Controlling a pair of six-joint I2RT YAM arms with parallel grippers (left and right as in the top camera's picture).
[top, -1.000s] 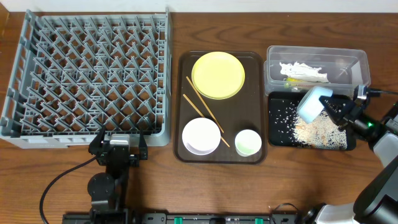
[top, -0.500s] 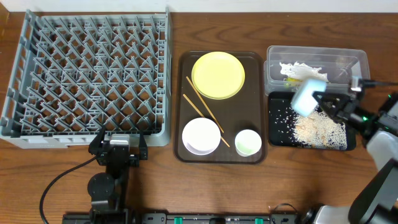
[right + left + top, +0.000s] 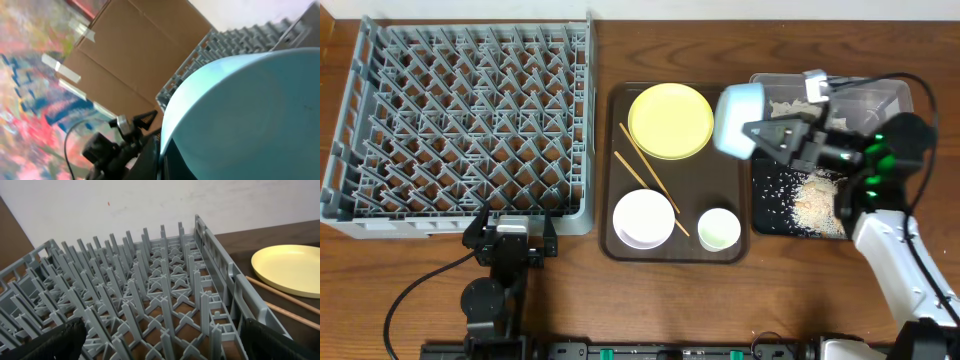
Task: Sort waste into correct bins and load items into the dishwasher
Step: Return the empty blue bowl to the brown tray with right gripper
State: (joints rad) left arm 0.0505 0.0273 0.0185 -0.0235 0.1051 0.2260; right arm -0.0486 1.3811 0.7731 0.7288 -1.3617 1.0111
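Note:
My right gripper [image 3: 767,132] is shut on the rim of the light blue bowl [image 3: 738,120] and holds it tipped on its side, in the air over the brown tray's right edge. The bowl fills the lower right of the right wrist view [image 3: 250,110]. The yellow plate [image 3: 670,120], two chopsticks [image 3: 645,175], white bowl [image 3: 642,218] and white cup [image 3: 719,229] lie on that tray. Rice scraps [image 3: 815,205] lie in the black tray [image 3: 770,195]. White paper [image 3: 785,108] sits in the clear tub [image 3: 885,98]. The wrapper is hidden. My left gripper [image 3: 510,240] is open at the grey rack's [image 3: 470,110] front edge.
The brown serving tray [image 3: 616,150] stands between the rack and the two bins. In the left wrist view the rack [image 3: 150,290] fills the frame, with the plate [image 3: 290,267] and chopsticks [image 3: 280,302] to its right. A cardboard box [image 3: 135,45] shows behind the rack.
My right gripper has risen and swung left with the light blue bowl, from over the black tray to over the brown tray's right edge. The left arm has not moved.

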